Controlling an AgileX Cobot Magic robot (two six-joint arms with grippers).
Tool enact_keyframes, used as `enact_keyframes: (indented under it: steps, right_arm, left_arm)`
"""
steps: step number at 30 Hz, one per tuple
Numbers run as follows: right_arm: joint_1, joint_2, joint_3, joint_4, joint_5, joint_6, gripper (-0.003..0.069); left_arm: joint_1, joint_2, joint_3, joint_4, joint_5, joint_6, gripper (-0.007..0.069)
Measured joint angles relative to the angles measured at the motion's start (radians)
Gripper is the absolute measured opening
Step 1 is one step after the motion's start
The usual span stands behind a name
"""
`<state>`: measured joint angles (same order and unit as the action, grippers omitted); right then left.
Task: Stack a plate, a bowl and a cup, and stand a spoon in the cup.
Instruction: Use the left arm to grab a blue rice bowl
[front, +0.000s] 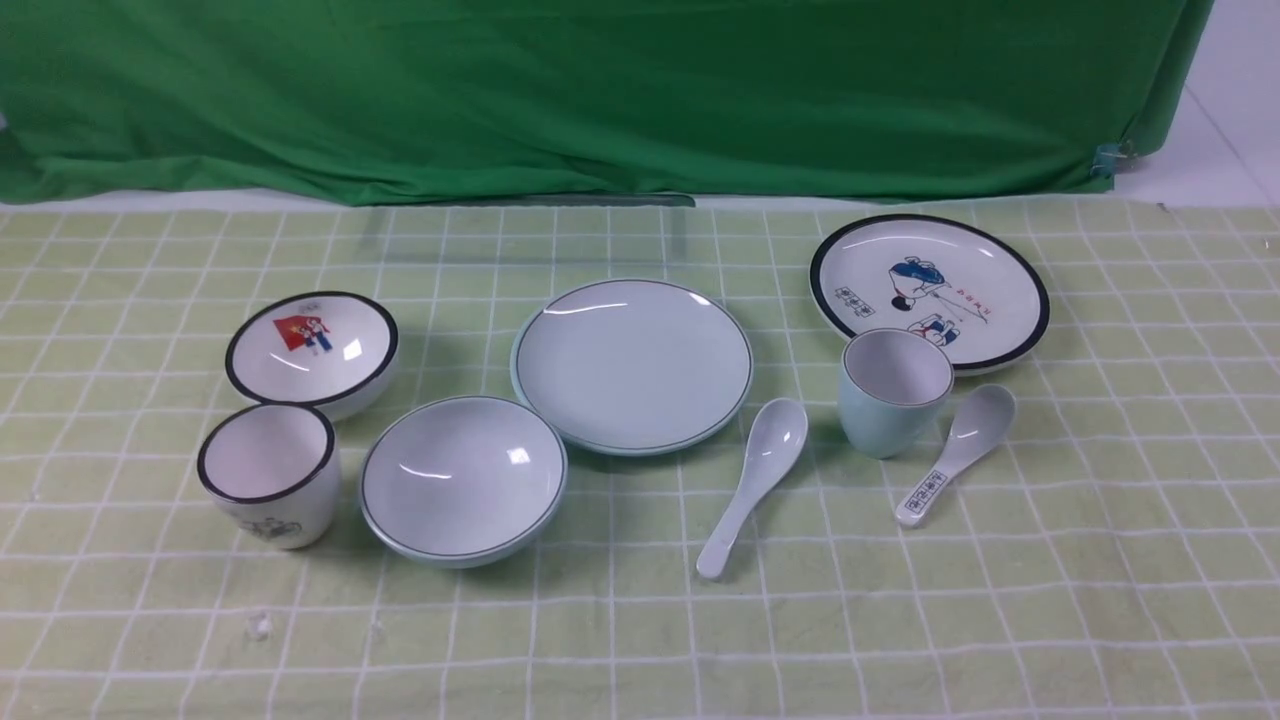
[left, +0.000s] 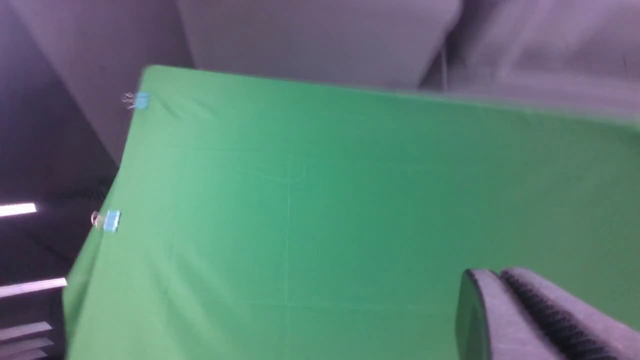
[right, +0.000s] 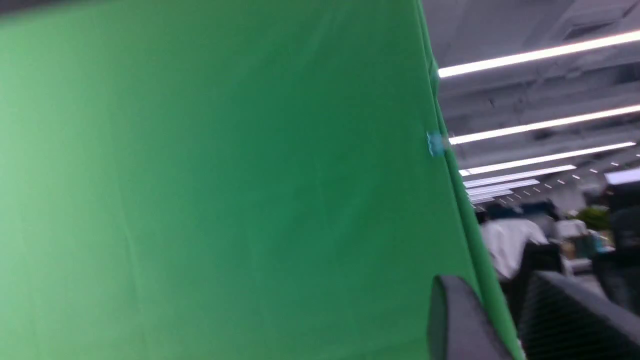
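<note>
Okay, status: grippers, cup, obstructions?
Left gripper shut, right gripper open, both empty; cup upright, unstacked; cartoon plate close behind it, patterned spoon beside.

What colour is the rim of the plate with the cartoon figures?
Black, all round the cartoon plate; front view shows it best.

In the right wrist view, the gripper (right: 500, 300) is blurred and cut off by the picture's edge, and the background clutter (right: 550, 230) is too blurry to identify. The cup (front: 893, 395) hides part of the cartoon plate (front: 960, 270).
</note>
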<state>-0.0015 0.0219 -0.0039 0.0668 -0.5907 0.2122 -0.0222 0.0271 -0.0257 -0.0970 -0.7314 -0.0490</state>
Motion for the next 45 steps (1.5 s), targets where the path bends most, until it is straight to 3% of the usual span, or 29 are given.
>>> enact_keyframes:
  steps: [2, 3, 4, 10, 13, 18, 21, 26, 30, 31, 35, 40, 45]
  right_arm:
    - [0.000, 0.080, -0.092, -0.002, 0.041, -0.047, 0.0116]
    - [0.000, 0.080, -0.092, -0.003, 0.046, -0.053, 0.0108]
    - [0.000, 0.153, -0.175, -0.005, 0.085, -0.100, 0.0046]
    - [0.000, 0.408, -0.344, -0.008, 0.183, -0.292, 0.0013]
    - [0.007, 0.589, -0.366, -0.009, 0.242, -0.363, 0.0014]
    - [0.056, 0.842, -0.471, -0.010, 0.618, -0.333, 0.0014]
    - [0.130, 1.001, -0.615, -0.010, 0.881, -0.366, 0.0014]
    - [0.245, 1.237, -0.852, 0.019, 1.153, -0.388, 0.0015]
    - [0.311, 1.398, -0.988, 0.035, 1.403, -0.417, 0.0019]
    - [0.313, 1.404, -0.991, 0.035, 1.403, -0.417, 0.0019]
    - [0.336, 1.484, -0.999, 0.048, 1.463, -0.423, 0.0022]
    - [0.337, 1.492, -1.005, 0.052, 1.462, -0.424, 0.0035]
    - [0.337, 1.492, -1.005, 0.053, 1.462, -0.424, 0.0049]
  left_arm:
    - [0.000, 0.069, -0.155, 0.008, 0.128, -0.043, -0.0030]
    - [0.000, 0.076, -0.155, 0.012, 0.143, -0.043, -0.0030]
    - [0.000, 0.144, -0.274, 0.042, 0.272, -0.050, -0.0030]
    - [0.000, 0.452, -0.570, 0.097, 0.576, -0.053, -0.0030]
    - [0.000, 0.671, -0.718, 0.097, 0.807, -0.040, -0.0030]
    - [0.000, 0.946, -0.970, -0.040, 1.280, 0.116, -0.0030]
    - [0.000, 1.107, -1.082, -0.128, 1.470, 0.238, -0.0028]
    - [-0.011, 1.295, -1.148, -0.184, 1.552, 0.313, -0.0002]
    - [-0.095, 1.455, -1.178, -0.121, 1.568, 0.321, 0.0083]
    - [-0.100, 1.463, -1.178, -0.121, 1.568, 0.321, 0.0083]
    - [-0.188, 1.612, -1.214, -0.047, 1.572, 0.298, 0.0246]
    - [-0.216, 1.746, -1.228, -0.001, 1.484, 0.290, 0.0447]
    - [-0.216, 1.829, -1.231, 0.004, 1.396, 0.289, 0.0521]
